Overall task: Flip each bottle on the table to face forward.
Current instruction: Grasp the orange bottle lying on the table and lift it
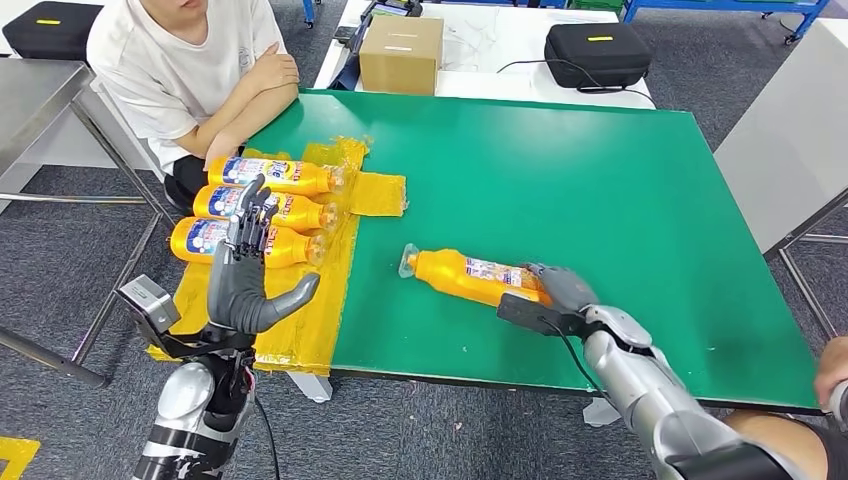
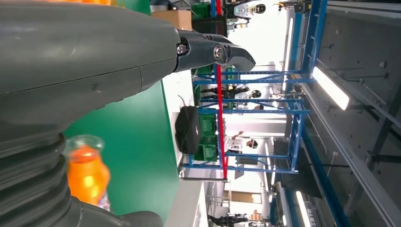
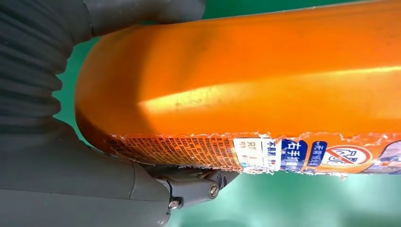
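Observation:
An orange bottle (image 1: 462,274) lies on its side on the green table (image 1: 620,190), cap end pointing left. My right hand (image 1: 563,288) grips its base end; in the right wrist view the bottle (image 3: 265,80) sits in that hand (image 3: 66,184), with a torn label strip along one side. Three more orange bottles (image 1: 272,175) (image 1: 262,209) (image 1: 232,240) lie side by side on a yellow mat (image 1: 300,325) at the table's left, blue-and-white labels up. My left hand (image 1: 247,278) is raised over the mat's near part, fingers apart and holding nothing. Beside that hand (image 2: 90,61) is a blurred bottle (image 2: 87,172).
A person (image 1: 190,70) sits at the table's far left corner, arms folded near the mat. A cardboard box (image 1: 401,54) and a black case (image 1: 598,52) stand on the white table behind. Another person's hand (image 1: 834,372) is at the right edge. A metal table (image 1: 30,100) stands left.

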{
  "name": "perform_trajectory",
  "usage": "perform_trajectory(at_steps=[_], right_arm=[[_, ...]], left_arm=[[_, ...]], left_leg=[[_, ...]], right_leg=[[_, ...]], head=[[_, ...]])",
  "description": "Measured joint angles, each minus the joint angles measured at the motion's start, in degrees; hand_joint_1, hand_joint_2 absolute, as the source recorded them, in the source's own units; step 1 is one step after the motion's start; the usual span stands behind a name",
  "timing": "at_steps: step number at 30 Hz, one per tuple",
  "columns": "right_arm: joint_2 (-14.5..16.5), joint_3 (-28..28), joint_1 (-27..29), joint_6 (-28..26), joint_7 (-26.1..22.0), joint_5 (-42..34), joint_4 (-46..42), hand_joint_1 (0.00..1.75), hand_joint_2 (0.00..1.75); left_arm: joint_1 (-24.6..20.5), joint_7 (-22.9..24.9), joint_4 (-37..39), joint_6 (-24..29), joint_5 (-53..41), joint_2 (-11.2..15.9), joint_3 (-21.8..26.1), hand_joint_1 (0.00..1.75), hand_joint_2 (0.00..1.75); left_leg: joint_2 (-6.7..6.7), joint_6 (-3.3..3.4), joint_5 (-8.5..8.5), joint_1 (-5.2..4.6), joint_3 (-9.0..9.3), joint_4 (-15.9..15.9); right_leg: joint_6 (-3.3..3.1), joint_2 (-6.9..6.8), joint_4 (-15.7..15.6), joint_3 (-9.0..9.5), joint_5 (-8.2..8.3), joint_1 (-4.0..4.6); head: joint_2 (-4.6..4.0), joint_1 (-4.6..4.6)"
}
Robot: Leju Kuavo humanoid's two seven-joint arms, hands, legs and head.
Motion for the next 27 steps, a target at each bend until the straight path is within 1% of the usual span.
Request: perform_trajectory(at_steps=[3, 6, 9, 13, 15, 18, 27], right_arm=[[1.2, -2.2, 2.8, -3.3, -2.2, -4.7, -1.8, 1.75, 1.75], [3.2, -5.4, 7.0, -6.1, -4.9, -11.9, -6.0, 1.75, 1.75], [5.8, -8.4, 12.6, -7.2, -6.1, -18.1, -13.0, 1.75, 1.75], [8.5, -10.6, 18.5, -6.9, -6.6, -23.9, -23.7, 1.75, 1.75], [9.3, -11.1, 20.2, -6.7, -6.5, -24.9, -27.7, 1.75, 1.75], [9.8, -11.7, 21.7, -6.5, -6.5, -25.2, -31.5, 1.75, 1.75], [10.3, -12.1, 23.3, -6.1, -6.9, -26.3, -35.8, 1.75, 1.75]], left_arm=[[0.8, 0.0, 0.0, 0.3, 0.0, -0.1, -0.1, 0.0, 1.75], [2.6, 0.3, -0.3, 0.1, 1.1, -0.6, -0.1, 0.0, 1.75], [5.4, 0.8, -0.6, -0.7, 3.0, -1.4, -0.3, 0.0, 1.75], [9.0, 1.1, -1.0, -0.4, 3.8, -2.5, -0.9, 0.0, 1.75], [10.1, 1.2, -1.1, -0.1, 3.7, -2.9, -1.4, 0.0, 1.75], [10.9, 1.2, -1.4, 0.1, 3.6, -3.2, -1.7, 0.0, 1.75], [11.5, 1.3, -1.5, 0.1, 3.6, -3.4, -1.9, 0.0, 1.75]], left_leg=[[0.07, -0.03, -0.03, 0.03, 0.0, 0.0], [0.08, -0.06, -0.04, 0.08, -0.06, 0.0], [0.04, -0.07, -0.03, 0.12, -0.32, 0.0], [-0.02, -0.08, -0.02, 0.13, -0.67, 0.0], [-0.02, -0.07, -0.03, 0.12, -0.76, 0.0], [-0.04, -0.07, -0.03, 0.1, -0.8, 0.0], [-0.03, -0.07, -0.02, 0.09, -0.8, 0.0]], right_leg=[[-0.01, 0.02, 0.0, -0.05, 0.0, 0.03], [-0.02, 0.02, 0.0, -0.09, -0.01, 0.08], [-0.03, 0.0, 0.0, -0.32, -0.02, 0.11], [-0.03, -0.01, 0.0, -0.65, -0.02, 0.11], [-0.03, -0.01, 0.0, -0.73, -0.03, 0.1], [-0.03, -0.01, 0.0, -0.77, -0.03, 0.07], [-0.03, -0.01, 0.0, -0.79, -0.02, 0.08]], head=[[0.0, -0.01], [0.0, -0.01], [0.0, -0.02], [0.0, -0.01], [0.0, 0.0], [0.0, 0.0], [0.0, -0.02]])
